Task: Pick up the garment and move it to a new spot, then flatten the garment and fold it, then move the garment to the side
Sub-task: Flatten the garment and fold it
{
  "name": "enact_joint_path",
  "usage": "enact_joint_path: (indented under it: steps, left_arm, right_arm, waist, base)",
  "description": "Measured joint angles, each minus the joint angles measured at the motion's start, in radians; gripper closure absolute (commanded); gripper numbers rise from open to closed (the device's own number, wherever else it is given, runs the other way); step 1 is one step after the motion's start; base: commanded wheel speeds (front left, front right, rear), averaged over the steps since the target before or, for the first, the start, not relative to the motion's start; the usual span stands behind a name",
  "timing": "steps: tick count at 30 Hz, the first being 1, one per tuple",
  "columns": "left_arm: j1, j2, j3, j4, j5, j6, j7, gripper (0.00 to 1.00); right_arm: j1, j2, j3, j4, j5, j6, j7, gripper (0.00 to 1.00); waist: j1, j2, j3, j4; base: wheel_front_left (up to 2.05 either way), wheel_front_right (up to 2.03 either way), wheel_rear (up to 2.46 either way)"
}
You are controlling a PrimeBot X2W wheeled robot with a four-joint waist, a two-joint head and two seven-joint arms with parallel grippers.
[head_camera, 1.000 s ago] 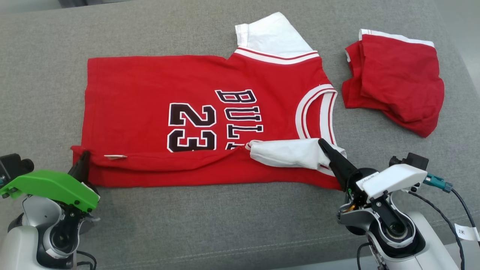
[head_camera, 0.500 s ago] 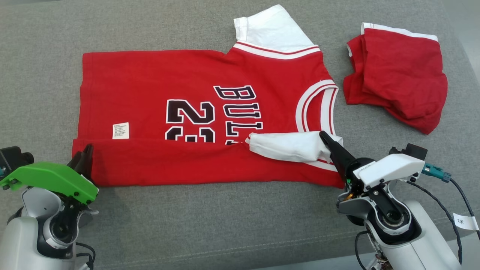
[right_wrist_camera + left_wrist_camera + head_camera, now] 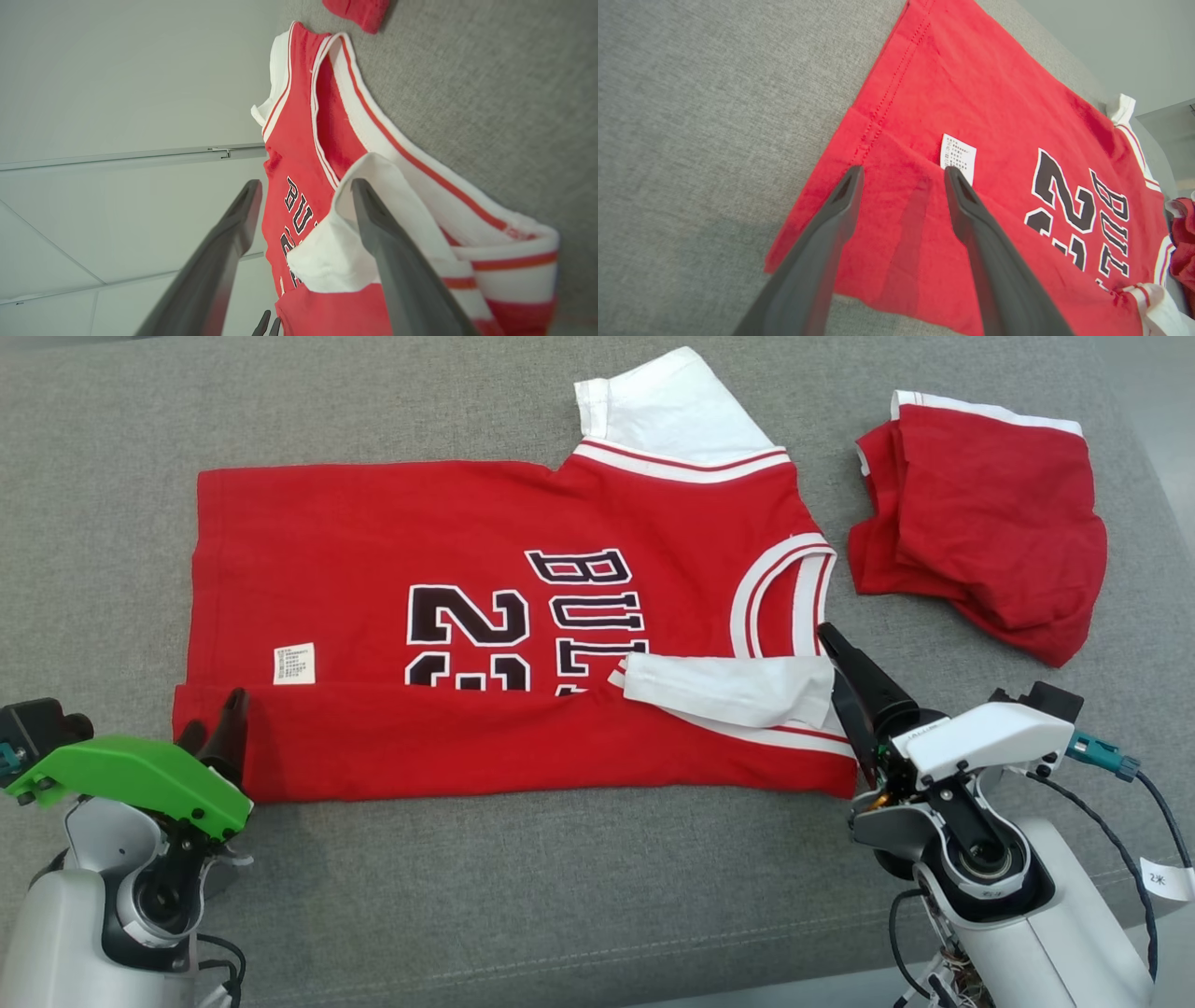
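Garment [image 3: 485, 523]: red jersey spread flat on the grey surface [image 3: 560, 877], with the near long edge turned over itself. At left, left gripper [image 3: 217, 714] over the folded hem corner, fingers apart and holding nothing. Further right, small white tag [image 3: 293, 664] (print too small to read), then "23" and "BUL", lower parts covered by the flap. At right, right gripper [image 3: 833, 658] beside the white sleeve [image 3: 728, 689], spread wide and empty. Probably mid-fold; next, fresh grip on both ends, corners kept aligned.
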Motion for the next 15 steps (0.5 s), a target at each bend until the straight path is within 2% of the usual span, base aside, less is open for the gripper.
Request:
enact_joint_path:
  steps: [7,12,15]
  left_arm:
    - [-0.002,-0.005,0.001,0.009,0.000,0.000,-0.002,0.10]
    - [-0.003,-0.015,-0.002,0.015,0.002,0.000,-0.020,0.01]
    - [-0.001,-0.026,-0.001,0.019,0.002,-0.004,-0.052,0.00]
  right_arm:
    - [-0.010,-0.008,-0.018,0.048,-0.034,0.000,-0.037,0.00]
    - [-0.037,-0.048,-0.012,0.081,-0.111,0.000,-0.069,0.00]
    - [-0.039,-0.070,0.030,0.088,-0.190,0.005,-0.103,0.00]
  waist:
    - [0.0000,0.0000,-0.002,0.000]
    - [0.0000,0.0000,-0.013,0.003]
    - [0.0000,0.0000,-0.041,0.005]
  base:
    - [0.00,0.00,0.00]
    - [0.00,0.00,0.00]
    - [0.00,0.00,0.00]
